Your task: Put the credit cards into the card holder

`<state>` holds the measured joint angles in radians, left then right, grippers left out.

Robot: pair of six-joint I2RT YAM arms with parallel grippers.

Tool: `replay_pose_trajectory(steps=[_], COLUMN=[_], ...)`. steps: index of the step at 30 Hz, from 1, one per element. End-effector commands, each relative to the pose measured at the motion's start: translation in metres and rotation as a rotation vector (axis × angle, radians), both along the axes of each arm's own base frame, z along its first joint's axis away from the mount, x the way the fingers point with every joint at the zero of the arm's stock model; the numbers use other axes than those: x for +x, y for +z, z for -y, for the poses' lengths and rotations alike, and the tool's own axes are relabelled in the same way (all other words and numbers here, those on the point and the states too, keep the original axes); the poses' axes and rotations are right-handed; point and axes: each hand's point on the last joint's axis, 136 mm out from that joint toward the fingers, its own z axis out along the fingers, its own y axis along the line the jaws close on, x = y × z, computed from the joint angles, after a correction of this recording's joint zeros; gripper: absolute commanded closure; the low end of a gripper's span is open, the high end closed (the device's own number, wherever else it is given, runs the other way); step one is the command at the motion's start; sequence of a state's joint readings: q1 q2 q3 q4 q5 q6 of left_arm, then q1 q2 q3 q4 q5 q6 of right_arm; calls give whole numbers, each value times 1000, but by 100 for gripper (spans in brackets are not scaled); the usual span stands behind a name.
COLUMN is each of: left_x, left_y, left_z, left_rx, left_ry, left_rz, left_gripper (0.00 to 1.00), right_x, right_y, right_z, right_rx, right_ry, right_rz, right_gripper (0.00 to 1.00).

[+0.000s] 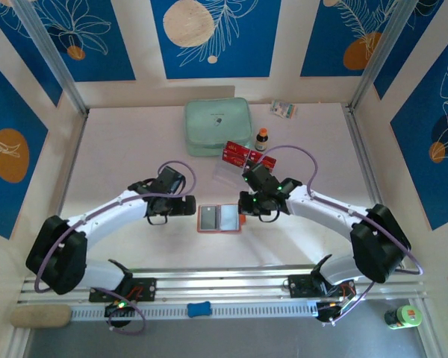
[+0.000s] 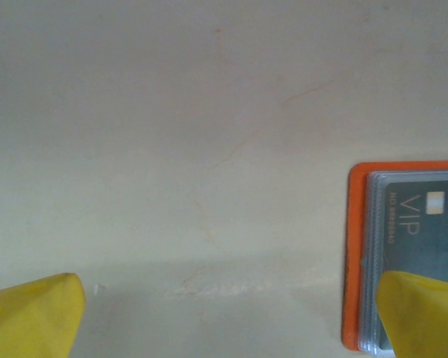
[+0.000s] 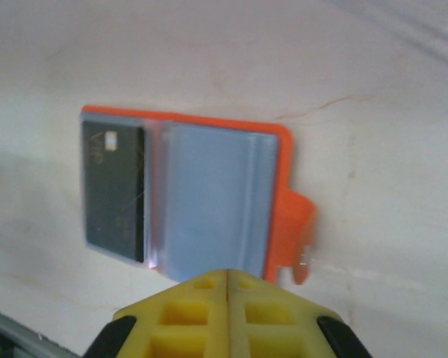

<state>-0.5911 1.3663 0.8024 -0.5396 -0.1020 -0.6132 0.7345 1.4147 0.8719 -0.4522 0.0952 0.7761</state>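
Pale table [image 1: 119, 149], walls [image 1: 216, 37] on three sides. The card holder [image 1: 219, 218] lies open toward its front edge, between my left gripper [image 2: 228, 317], spread wide, and my right gripper [image 3: 228, 287], pressed together.

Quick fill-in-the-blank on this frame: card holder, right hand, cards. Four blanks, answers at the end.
1. The orange card holder lies ___, pockets facing up.
2. The right hand is ___, with nothing between its fingers.
3. The dark card in the holder's pocket is printed with the letters ___.
4. A pile of ___ cards lies by the mint-green pouch.

Missing words: open; shut; VIP; red.
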Motion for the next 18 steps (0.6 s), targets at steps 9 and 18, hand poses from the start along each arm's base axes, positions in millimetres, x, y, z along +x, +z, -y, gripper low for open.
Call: replay_pose_trajectory(steps=[9, 18], left_x=[-10, -12], left_y=[-30, -40], left_z=[2, 5], left_rx=[8, 18], left_ry=[-4, -22], left_rz=[-78, -101], left_gripper=[0, 0], right_x=[-15, -17], right_y=[-23, -38], right_z=[-75, -81], right_rx=[80, 55], right_ry=[97, 98], right_rz=[-85, -103], right_gripper=[100, 100])
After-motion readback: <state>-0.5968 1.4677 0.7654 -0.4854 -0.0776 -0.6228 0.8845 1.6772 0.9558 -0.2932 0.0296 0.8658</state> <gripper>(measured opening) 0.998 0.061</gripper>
